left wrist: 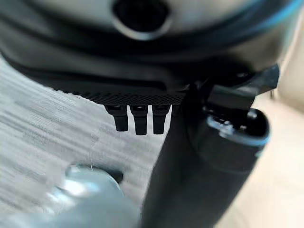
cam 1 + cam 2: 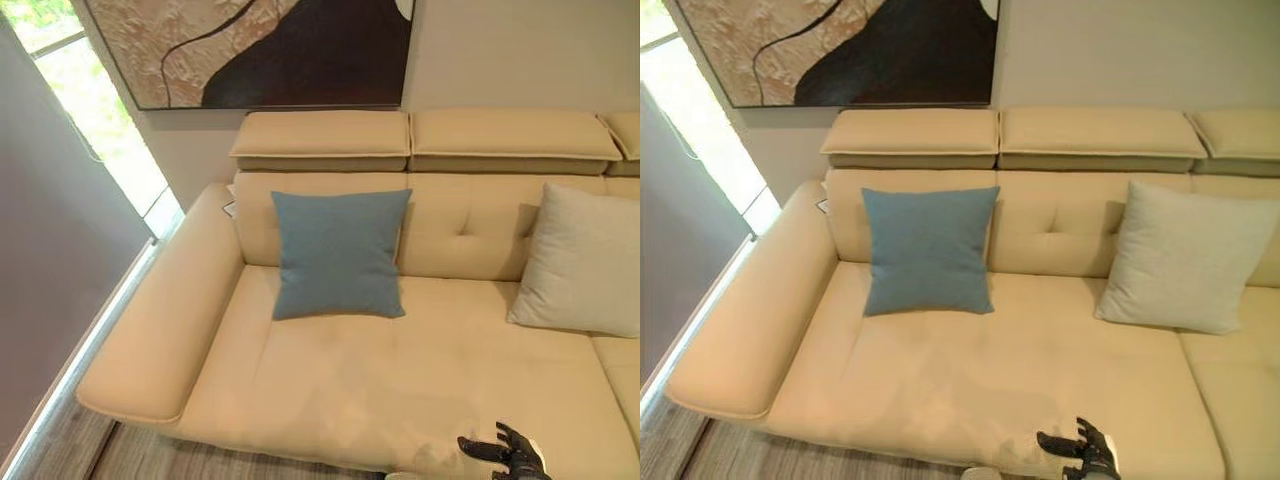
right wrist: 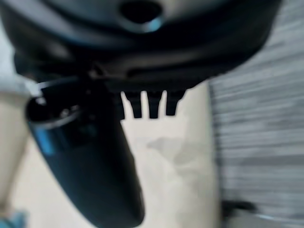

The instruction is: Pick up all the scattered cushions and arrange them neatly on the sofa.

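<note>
While nothing was held in either hand, the right hand (image 2: 508,452) was seen low at the front edge of the sofa (image 2: 330,390), its fingers spread and relaxed above the seat. In the left wrist view the left hand (image 1: 142,116) hung over the wood floor (image 1: 42,133), its fingers straight and empty.

Further out, a blue cushion (image 2: 339,252) was stood upright against the backrest near the armrest (image 2: 160,320), and a pale grey cushion (image 2: 1185,255) was leaned against the backrest well apart from it, toward the robot's right. Both appeared already placed, so the step in hand was judged to be a search for any cushion left over, or the task's close. A turn of the view toward the floor would be called for next.

The pale grey cushion was cut off in the left eye view, and the sofa's right end could not be seen. A painting (image 2: 260,50) was hung on the wall above.
</note>
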You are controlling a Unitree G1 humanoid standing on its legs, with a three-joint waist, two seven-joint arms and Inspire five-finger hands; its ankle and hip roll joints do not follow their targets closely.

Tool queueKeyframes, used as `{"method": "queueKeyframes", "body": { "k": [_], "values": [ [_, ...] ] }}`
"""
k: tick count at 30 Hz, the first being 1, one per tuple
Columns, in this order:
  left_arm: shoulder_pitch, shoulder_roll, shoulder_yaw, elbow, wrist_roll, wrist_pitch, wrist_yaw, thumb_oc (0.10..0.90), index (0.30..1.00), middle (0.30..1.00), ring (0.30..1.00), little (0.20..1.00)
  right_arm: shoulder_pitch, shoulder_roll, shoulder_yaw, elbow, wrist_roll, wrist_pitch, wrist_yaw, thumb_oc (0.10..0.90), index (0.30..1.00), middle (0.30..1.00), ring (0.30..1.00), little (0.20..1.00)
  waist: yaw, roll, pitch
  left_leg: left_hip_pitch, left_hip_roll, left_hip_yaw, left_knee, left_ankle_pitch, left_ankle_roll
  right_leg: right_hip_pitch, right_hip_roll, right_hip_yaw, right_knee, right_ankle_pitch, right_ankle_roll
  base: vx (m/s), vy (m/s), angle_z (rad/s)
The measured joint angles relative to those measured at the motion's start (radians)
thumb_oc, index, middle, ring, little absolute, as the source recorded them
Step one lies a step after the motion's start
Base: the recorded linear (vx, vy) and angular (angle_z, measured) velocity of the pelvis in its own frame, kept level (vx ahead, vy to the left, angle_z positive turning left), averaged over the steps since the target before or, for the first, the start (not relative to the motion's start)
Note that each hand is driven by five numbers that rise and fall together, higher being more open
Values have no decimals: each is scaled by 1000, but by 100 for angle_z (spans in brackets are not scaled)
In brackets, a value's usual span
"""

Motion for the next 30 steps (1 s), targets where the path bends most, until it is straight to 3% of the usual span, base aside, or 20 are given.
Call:
{"method": "queueKeyframes", "body": {
  "k": [1,2,3,5,6,7,8,9,10,11,12,13,14,15,17,19,20,21,25,30],
  "values": [
    [4,2,-12,-10,0,-3,0,800,900,900,900,900,-7,15,4,17,0,14,3,800,900,900,900,900,4,-19,-3,9,-18,2,-22,11,15,-6,-16,6,2,-7,8,-200,170,16],
    [3,7,-47,-34,-2,-5,9,800,900,900,900,900,11,43,6,39,0,14,1,800,900,900,900,900,7,-60,-8,-8,-54,-1,-11,21,25,-5,-60,12,-9,18,30,-110,125,17],
    [5,17,-83,-47,0,-4,12,800,900,900,900,900,17,59,7,79,0,23,5,800,900,900,900,900,3,-70,-10,-2,-76,-13,-23,16,64,1,-85,5,-14,7,59,-300,247,16],
    [13,22,-93,-49,3,-12,15,800,900,900,900,900,48,73,3,81,1,42,7,800,900,900,900,900,4,-85,-23,-18,-99,-2,-19,36,75,-5,-84,21,-28,-22,87,-432,253,2],
    [3,38,-114,-50,14,-12,19,800,900,900,900,900,55,94,-36,105,9,36,0,800,900,900,900,900,0,-118,-17,-41,-141,3,20,39,73,1,-118,20,-54,54,83,-388,135,0],
    [-10,44,-119,-51,27,-12,16,800,900,900,900,900,46,103,-55,117,26,39,-5,800,900,900,900,900,-1,-120,-4,-65,-146,5,56,29,81,-9,-134,22,-60,121,78,-284,89,-18],
    [-19,44,-122,-50,40,-13,19,800,900,900,900,900,35,109,-52,137,42,43,-5,800,900,900,900,900,9,-122,14,-97,-160,37,109,15,91,-22,-125,8,-90,204,51,-509,171,-68],
    [-31,49,-120,-41,44,-10,22,800,900,900,900,900,-3,126,-43,150,52,43,-3,800,900,900,900,900,-1,-129,53,-148,-173,80,188,-9,110,-36,-114,-13,-158,333,43,-491,147,-74],
    [-32,59,-118,-40,47,-11,23,800,900,900,900,900,-3,142,-38,152,55,35,-6,800,900,900,900,900,-7,-143,51,-177,-195,102,228,-12,142,-36,-111,-36,-183,372,-6,-483,147,-173],
    [-23,62,-101,-42,54,-24,30,800,900,900,900,900,-58,148,-32,166,56,32,-10,800,900,900,900,900,65,-116,70,-186,-164,160,196,-1,165,-96,-75,-106,-151,375,-57,-166,32,-136],
    [-41,60,-77,-13,78,-18,46,800,900,900,900,900,-65,145,-32,168,59,39,-9,800,900,900,900,900,47,-96,73,-182,-143,154,196,3,169,-92,-59,-129,-38,211,-70,-119,2,-120],
    [-44,45,-62,1,97,-11,55,800,900,900,900,900,-39,137,-32,173,59,43,-10,800,900,900,900,900,49,-53,59,-176,-117,139,168,13,173,-82,-47,-119,98,77,-24,-168,-5,-15],
    [-33,42,-60,2,105,-11,59,800,900,900,900,900,-25,133,-33,188,59,48,-12,800,900,900,900,900,67,-29,50,-155,-95,147,131,37,159,-59,-40,-110,184,4,28,-163,-23,-38],
    [-19,52,-58,1,110,-8,64,800,900,900,900,900,-14,133,-33,189,59,53,-16,800,900,900,900,900,82,-24,47,-131,-79,170,93,70,151,-9,-51,-105,253,-74,59,-171,-33,-63],
    [6,74,-49,10,108,1,79,800,900,900,900,900,-9,135,-32,187,59,53,-19,800,900,900,900,900,105,-44,39,-130,-71,200,70,89,139,48,-83,-94,291,-177,96,-116,-47,-53],
    [22,86,-49,13,105,2,84,800,900,900,900,900,-6,136,-27,188,59,53,-21,800,900,900,900,900,114,-69,31,-132,-69,206,54,103,116,133,-78,-96,180,-200,101,-40,-103,-22],
    [27,90,-47,12,95,1,84,800,900,900,900,900,11,140,-27,191,59,52,-21,800,900,900,900,900,122,-90,23,-133,-71,207,50,118,99,190,-61,-94,73,-206,64,-46,-156,1],
    [30,73,-37,10,79,1,81,800,900,900,900,900,14,132,-25,199,59,54,-22,800,900,900,900,900,122,-79,20,-129,-47,195,46,127,86,222,-34,-110,11,-173,38,-28,-130,5],
    [48,43,-32,-12,36,0,79,800,900,900,900,900,19,123,-10,202,59,53,-20,800,900,900,900,900,122,-71,-15,-107,-10,191,-25,176,43,225,14,-110,-18,-170,10,-50,-105,-1],
    [46,38,-34,-29,16,0,81,800,900,900,900,900,20,112,14,179,58,53,-33,800,900,900,900,900,121,-51,-31,-84,11,188,-108,226,30,228,42,-114,-38,-166,-9,-50,-77,0]
  ]
}}
